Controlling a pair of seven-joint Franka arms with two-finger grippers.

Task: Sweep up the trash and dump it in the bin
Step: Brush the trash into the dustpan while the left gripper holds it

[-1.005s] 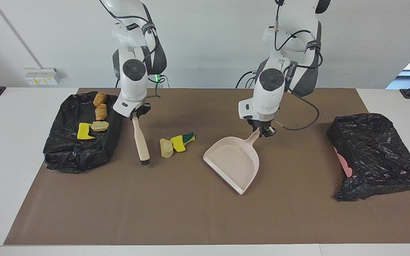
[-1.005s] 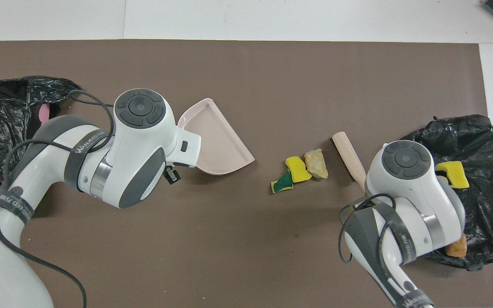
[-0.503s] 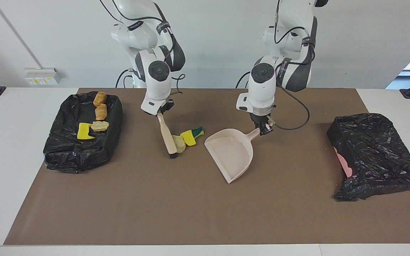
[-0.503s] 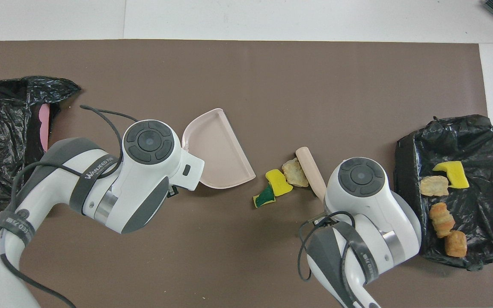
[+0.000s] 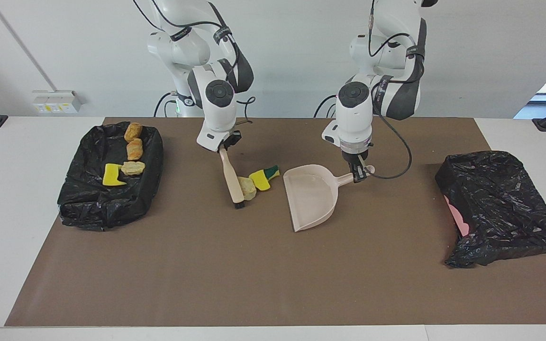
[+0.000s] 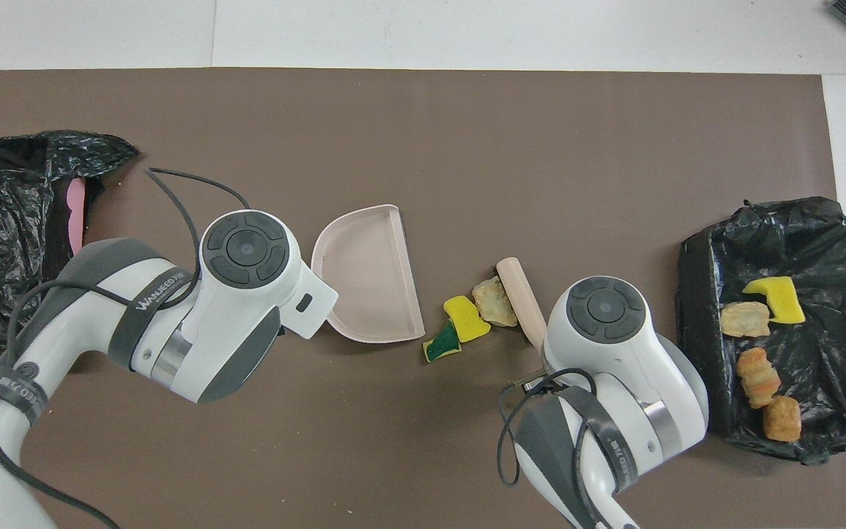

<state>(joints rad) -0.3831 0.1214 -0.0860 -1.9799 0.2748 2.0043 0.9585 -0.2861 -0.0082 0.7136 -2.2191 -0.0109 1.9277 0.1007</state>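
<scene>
Right end effector clenched on brush, left end effector on dustpan; scraps may slip past the pan's lip.

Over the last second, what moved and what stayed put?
The right tool swept the brush toward the dustpan, pushing the stone chunk and two sponge scraps along. The left tool turned the dustpan's mouth toward them. Unchanged: both grips, both bins, four scraps in the bin at the right arm's end.
</scene>
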